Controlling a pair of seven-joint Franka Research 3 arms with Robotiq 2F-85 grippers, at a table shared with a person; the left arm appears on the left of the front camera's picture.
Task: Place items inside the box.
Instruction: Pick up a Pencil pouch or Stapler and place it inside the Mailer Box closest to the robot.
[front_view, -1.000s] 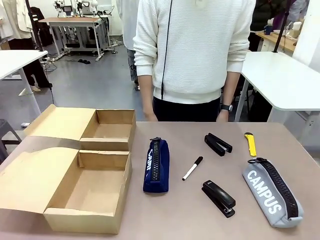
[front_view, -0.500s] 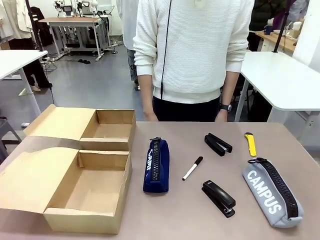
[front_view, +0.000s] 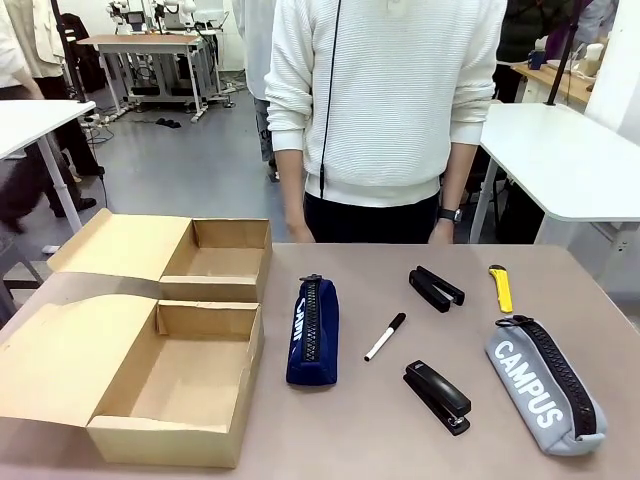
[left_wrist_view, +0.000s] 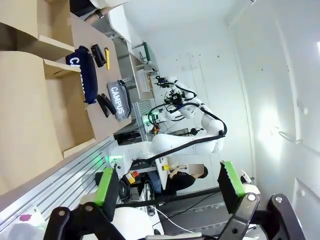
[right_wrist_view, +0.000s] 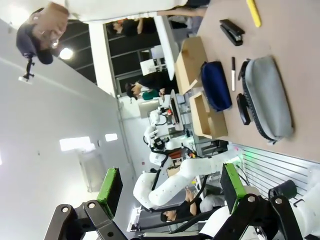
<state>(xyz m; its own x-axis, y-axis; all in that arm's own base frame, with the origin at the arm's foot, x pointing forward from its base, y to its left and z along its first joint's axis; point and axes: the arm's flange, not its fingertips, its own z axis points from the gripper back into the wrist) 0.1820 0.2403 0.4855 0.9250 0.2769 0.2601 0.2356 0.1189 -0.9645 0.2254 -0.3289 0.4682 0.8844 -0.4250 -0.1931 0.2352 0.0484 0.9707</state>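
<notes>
- Two cardboard boxes (front_view: 165, 440) on the left of the counter (front_view: 340, 430). They're brown, shallow and open, with flaps folded out leftward, and their long axes run near-to-far.
- Two soft zip pencil cases. The navy case (front_view: 312, 332) sits just right of the boxes, lengthwise toward the person (front_view: 385, 100). The grey "CAMPUS" case (front_view: 545, 388) lies angled at the near right.
- Two hard black staplers: far stapler (front_view: 436, 288) and near stapler (front_view: 437, 396).
- One slim white pen (front_view: 383, 339) between the navy case and the staplers, black cap pointing far-right.
- One yellow cutter (front_view: 500, 288).
- Left pincer (left_wrist_view: 167, 182) and right pincer (right_wrist_view: 170, 185) are both spread wide, gripping nothing.
</notes>
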